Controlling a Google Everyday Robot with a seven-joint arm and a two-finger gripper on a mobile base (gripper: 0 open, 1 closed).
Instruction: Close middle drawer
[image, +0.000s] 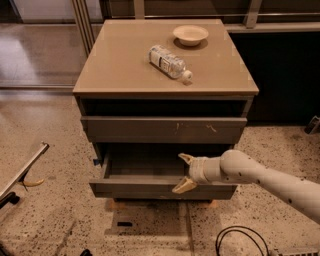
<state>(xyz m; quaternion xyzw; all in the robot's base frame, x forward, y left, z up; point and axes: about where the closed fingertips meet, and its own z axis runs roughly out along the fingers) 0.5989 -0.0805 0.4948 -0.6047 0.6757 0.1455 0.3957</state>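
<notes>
The middle drawer (150, 190) of the grey-brown cabinet stands pulled out, and its bare flat grey inside (140, 165) shows. My gripper (184, 172) reaches in from the right on a white arm and sits at the drawer's front edge, right of the middle. It is open. One tan finger (186, 158) points up over the drawer's inside. The other finger (183, 186) lies against the top of the drawer front. The gripper holds nothing. The drawer front with small white scratch marks (165, 129) sits above. The lowest front is hidden under the open drawer.
A plastic water bottle (170, 62) lies on its side on the cabinet top (115, 65), with a shallow bowl (190, 35) behind it. A metal bar (22, 172) lies on the speckled floor at the left. A black cable (240, 240) lies at the bottom right.
</notes>
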